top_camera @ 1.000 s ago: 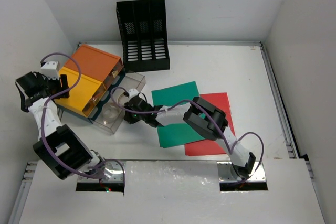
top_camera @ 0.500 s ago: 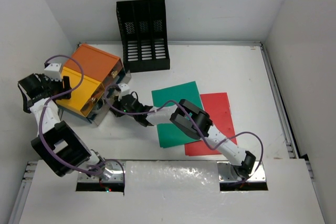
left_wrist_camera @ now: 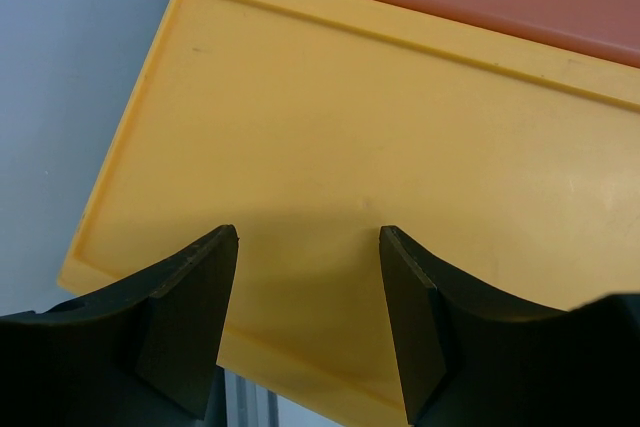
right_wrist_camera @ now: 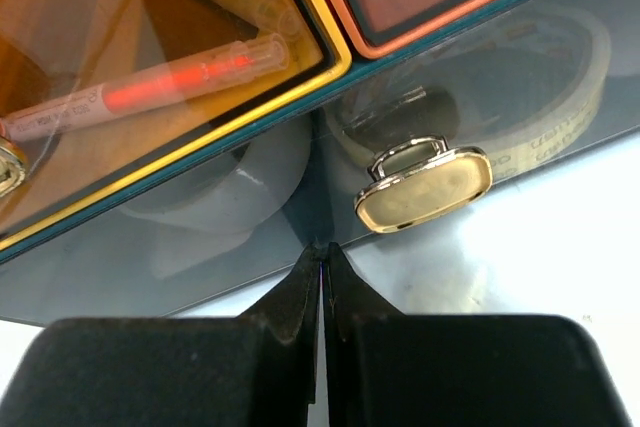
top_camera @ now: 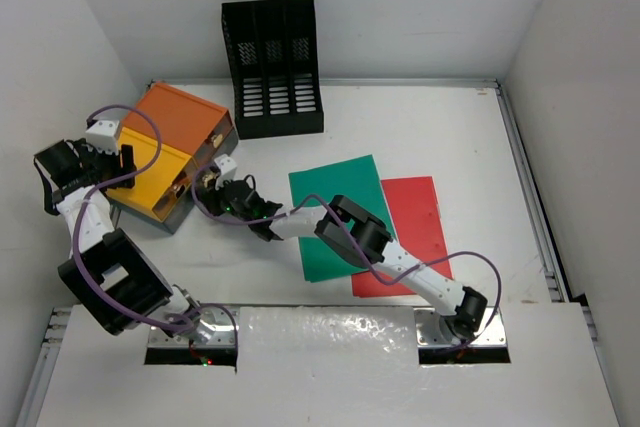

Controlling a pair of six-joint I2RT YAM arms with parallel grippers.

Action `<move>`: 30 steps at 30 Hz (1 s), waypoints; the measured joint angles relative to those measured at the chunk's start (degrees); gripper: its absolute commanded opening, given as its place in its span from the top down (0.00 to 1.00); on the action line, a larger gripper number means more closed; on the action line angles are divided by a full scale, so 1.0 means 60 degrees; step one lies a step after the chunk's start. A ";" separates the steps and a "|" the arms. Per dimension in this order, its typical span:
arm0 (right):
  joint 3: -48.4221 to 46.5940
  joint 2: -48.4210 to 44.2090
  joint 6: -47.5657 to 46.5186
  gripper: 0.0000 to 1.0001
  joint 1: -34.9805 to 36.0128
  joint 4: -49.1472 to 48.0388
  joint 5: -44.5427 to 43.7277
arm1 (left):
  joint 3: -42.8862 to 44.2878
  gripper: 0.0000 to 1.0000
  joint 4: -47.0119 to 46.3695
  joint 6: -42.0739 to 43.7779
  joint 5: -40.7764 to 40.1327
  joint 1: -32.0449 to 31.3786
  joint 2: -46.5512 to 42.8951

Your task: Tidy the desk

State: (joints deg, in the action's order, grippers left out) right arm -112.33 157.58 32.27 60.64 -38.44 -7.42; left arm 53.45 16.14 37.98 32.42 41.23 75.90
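Right wrist view: right fingers [right_wrist_camera: 320, 272] shut, empty, tips against the clear drawer [right_wrist_camera: 200, 237] beside its metal handle [right_wrist_camera: 424, 187]. Left fingers [top_camera: 122, 160] half-open, empty, against the box [top_camera: 170, 137] on the surface [top_camera: 450, 137].

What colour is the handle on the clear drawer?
The handle is shiny pale gold with a silvery rim; the right wrist view shows it best.

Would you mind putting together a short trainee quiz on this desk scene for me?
1. True or false: the right hand is shut.
2. How many slots does the black file rack have?
3. In the left wrist view, which colour of the drawer box lies between the fingers of the open left hand? A yellow, B black, C white.
Key: 1 true; 2 three; 3 A.
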 measured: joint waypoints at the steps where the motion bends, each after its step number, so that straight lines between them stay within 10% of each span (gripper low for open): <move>1: -0.0051 0.0025 -0.0069 1.00 0.0000 0.0007 -0.0004 | 0.0000 0.42 -0.0011 0.0025 -0.0004 0.0000 0.0000; 11: 0.1552 -0.0892 -0.0896 0.71 -0.0033 -0.0219 0.0040 | 0.0076 0.42 0.0208 0.0113 0.0022 0.0000 0.0004; 15: 0.4743 -0.3738 -0.1781 0.33 -0.0131 0.0499 0.0237 | 0.0313 0.42 0.0674 0.0080 -0.0033 0.0000 0.0029; 19: 0.7002 -0.7850 -0.2568 0.18 -0.0561 0.2069 0.0576 | 0.0747 0.42 0.1428 -0.0029 -0.0124 0.0000 0.0102; 25: 0.9894 -1.3256 -0.2120 0.03 -0.3588 0.3282 0.1315 | 0.1483 0.42 0.2102 -0.0481 -0.0138 0.0000 -0.0127; 30: 1.2641 -1.4451 -0.0925 0.04 -0.7012 0.4084 0.2200 | 0.2211 0.42 0.2918 -0.0849 0.0055 -0.0022 -0.1239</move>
State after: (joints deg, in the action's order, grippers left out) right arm -36.49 70.87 26.72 18.57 -13.93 5.78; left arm 66.72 33.65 32.88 32.75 41.10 68.47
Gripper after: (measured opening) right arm 0.966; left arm 0.575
